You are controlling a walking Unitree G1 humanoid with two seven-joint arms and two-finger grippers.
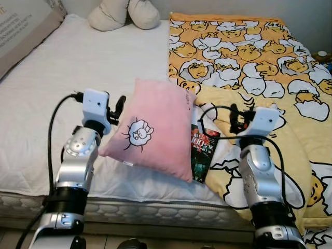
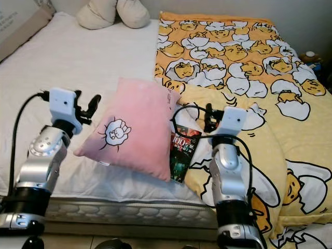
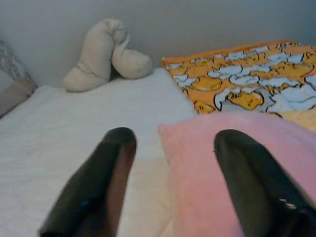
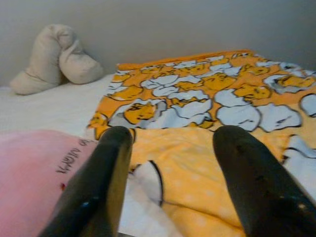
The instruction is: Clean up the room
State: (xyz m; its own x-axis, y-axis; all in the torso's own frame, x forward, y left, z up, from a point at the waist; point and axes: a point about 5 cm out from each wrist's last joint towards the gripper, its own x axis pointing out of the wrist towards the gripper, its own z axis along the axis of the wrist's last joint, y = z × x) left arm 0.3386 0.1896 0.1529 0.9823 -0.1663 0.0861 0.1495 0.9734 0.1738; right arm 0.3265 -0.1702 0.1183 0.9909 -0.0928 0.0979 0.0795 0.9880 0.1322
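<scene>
A pink square pillow (image 1: 155,127) with a bunny drawing lies on the white bed (image 1: 72,72), near its front edge. My left gripper (image 1: 115,110) is open at the pillow's left edge, its fingers (image 3: 247,182) straddling that side of the pillow (image 3: 237,163). My right gripper (image 1: 234,118) is open just right of the pillow, above the folded yellow blanket (image 1: 249,57). A dark book (image 1: 201,153) pokes out from under the pillow's right side. In the right wrist view the pillow's corner (image 4: 39,173) sits beside one finger (image 4: 96,187).
The yellow cartoon-egg blanket covers the bed's right half. A beige curved cushion (image 1: 122,13) rests at the head of the bed. A large pillow (image 1: 23,26) leans at the far left. The mattress front edge (image 1: 155,210) runs just before my arms.
</scene>
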